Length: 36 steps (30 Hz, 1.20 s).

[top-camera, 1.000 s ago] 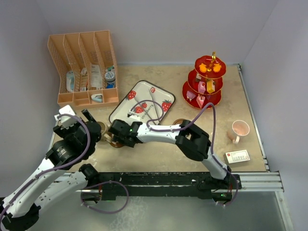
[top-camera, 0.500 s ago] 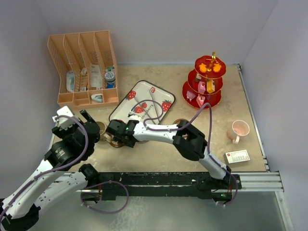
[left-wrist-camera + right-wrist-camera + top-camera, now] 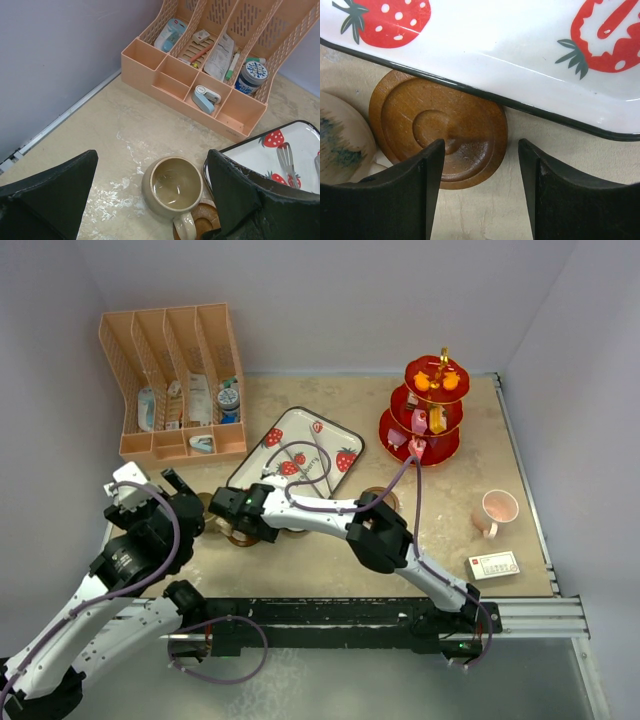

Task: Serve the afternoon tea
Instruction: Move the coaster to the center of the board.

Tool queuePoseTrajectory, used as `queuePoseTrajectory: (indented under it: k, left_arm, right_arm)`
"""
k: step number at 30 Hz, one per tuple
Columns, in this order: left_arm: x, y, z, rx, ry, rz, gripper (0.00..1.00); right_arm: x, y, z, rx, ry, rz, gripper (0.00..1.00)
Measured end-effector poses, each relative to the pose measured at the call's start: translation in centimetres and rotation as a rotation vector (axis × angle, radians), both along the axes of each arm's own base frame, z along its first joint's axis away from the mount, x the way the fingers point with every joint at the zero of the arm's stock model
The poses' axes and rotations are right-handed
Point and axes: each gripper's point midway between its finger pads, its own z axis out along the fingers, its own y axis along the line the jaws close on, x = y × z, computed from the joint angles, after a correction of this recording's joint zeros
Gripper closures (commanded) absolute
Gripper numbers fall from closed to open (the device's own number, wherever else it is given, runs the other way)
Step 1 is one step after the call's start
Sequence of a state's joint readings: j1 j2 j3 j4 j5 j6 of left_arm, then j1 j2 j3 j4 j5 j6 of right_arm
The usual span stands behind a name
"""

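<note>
Round brown saucer, dimpled centre, edge beneath strawberry tray.

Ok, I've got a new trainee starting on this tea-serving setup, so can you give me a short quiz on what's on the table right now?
1. True or false: the pink mug stands on the tray.
2. What lies under the right gripper? A: a brown saucer. B: a cake. C: a spoon.
3. Which mug shows between the fingers of the left gripper?
Key: 1 false, it stands on the table, right of the tray. 2 A. 3 the tan mug.
</note>
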State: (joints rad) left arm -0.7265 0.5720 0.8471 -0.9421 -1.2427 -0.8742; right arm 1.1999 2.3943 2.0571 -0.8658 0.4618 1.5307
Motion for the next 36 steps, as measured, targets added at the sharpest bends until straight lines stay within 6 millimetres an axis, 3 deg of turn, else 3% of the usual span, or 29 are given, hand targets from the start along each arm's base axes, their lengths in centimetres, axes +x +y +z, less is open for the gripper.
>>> queuePoseTrajectory:
  k: [15,23,32,36]
  left_arm:
    - [-0.7,1.0,0.8,-0.043,-0.048,0.023,0.13]
    - [-0.7,1.0,0.8,-0.043,-0.048,0.027,0.13]
    - [-0.7,1.0,0.8,-0.044,-0.048,0.027,0.13]
    - [-0.7,1.0,0.8,-0.045,-0.047,0.025,0.13]
  right_arm:
    - [1.0,-1.9,-0.6,-0.161,-0.082,0.059,0.37]
    - [-0.1,-2.3,-1.0,-0.178,-0.133,0.11,0.36]
    - [-4.0,-7.6,-1.5,-0.184,-0.14,0.156,0.35]
    - [-5.7,-11.4,-2.1,-0.193,-0.125,0.159,0.35]
